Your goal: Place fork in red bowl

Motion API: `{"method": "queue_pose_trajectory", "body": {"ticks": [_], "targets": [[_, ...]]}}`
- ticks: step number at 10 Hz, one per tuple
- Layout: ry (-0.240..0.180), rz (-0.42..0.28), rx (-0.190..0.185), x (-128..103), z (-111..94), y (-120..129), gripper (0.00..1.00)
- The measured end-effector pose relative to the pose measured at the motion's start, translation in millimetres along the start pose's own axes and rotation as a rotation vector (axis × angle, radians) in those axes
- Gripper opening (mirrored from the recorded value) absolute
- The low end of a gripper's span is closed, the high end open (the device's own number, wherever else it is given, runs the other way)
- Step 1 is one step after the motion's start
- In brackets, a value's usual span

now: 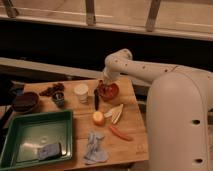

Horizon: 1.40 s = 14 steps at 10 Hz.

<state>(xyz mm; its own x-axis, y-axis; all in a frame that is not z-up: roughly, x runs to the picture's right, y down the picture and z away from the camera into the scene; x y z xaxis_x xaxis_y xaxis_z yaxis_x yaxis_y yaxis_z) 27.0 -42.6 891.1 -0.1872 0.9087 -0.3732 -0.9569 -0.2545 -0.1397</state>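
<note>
The red bowl [111, 92] stands on the wooden table [132, 120], right of the white cup [81, 92]. My gripper [104, 86] hangs at the end of the white arm, low over the bowl's left rim. The fork does not show; it may be hidden at the gripper or inside the bowl, I cannot tell which. A longer all-black utensil [96, 99] lies on the table just left of the bowl.
A green tray [30, 131] holding a blue sponge [49, 150] fills the front left. A dark brown bowl [26, 101], a small cup [59, 98], an orange fruit [98, 118], pale slices [115, 112], a red chili [120, 132] and a blue cloth [95, 146] lie around.
</note>
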Motion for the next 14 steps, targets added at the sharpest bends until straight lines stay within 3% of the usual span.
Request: {"method": "queue_pose_trajectory", "body": {"ticks": [4,7,8,14], "targets": [[0.041,0.031,-0.014,5,30,-12,0.44],[0.043,0.039,-0.003,4,33,-20,0.73],[0.04,0.04,0.004,2,32,-24,0.77],[0.038,0.04,0.008,2,32,-25,0.78]]}}
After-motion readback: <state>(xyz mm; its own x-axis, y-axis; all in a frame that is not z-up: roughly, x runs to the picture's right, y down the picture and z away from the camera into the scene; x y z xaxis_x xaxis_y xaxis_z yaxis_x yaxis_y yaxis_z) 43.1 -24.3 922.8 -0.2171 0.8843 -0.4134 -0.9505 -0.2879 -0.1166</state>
